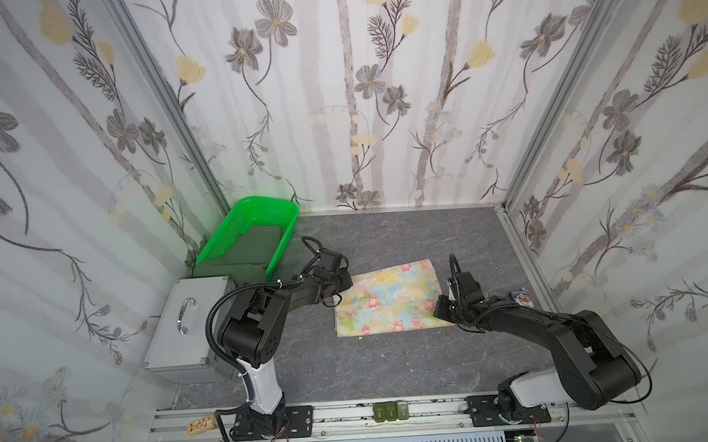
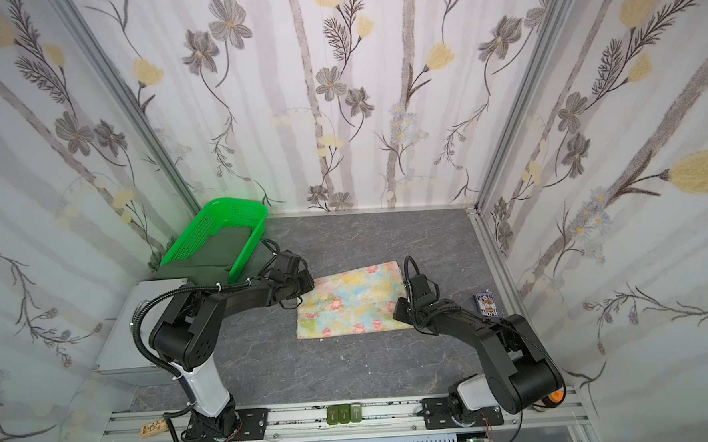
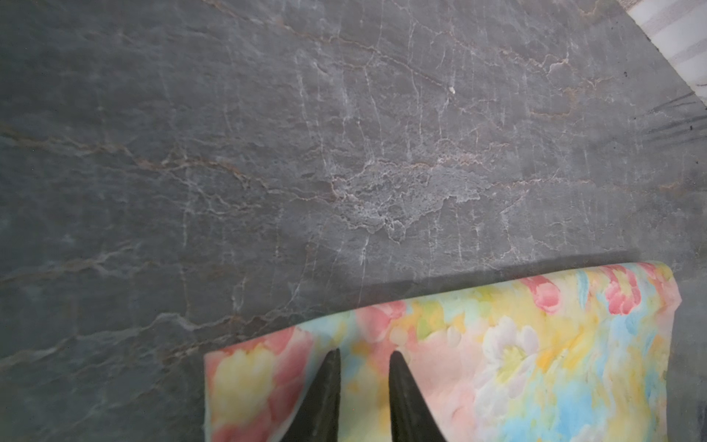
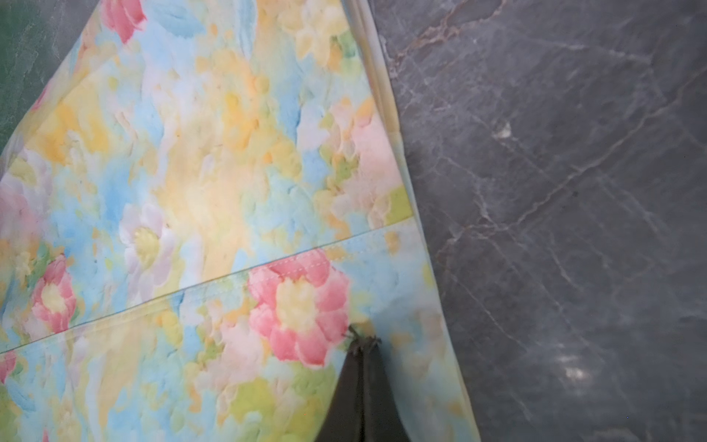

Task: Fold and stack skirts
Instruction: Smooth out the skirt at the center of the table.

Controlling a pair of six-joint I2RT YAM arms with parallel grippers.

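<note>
At the middle of the surface [image 1: 386,237] the floral skirt [image 1: 389,299] lies spread; the dark green skirt [image 1: 254,252] sits in the basket [image 1: 220,233] at the far left corner. My right end effector [image 4: 361,340] is closed, at the floral skirt's right edge (cloth lies flat at the tips). My left end effector [image 3: 365,356] stands narrow at the left edge; whether it grips, I cannot tell. I should lift both edges level and together.

Black arms [image 1: 298,293] carry white base links [image 1: 261,385], ribbed cables [image 1: 209,325].
</note>
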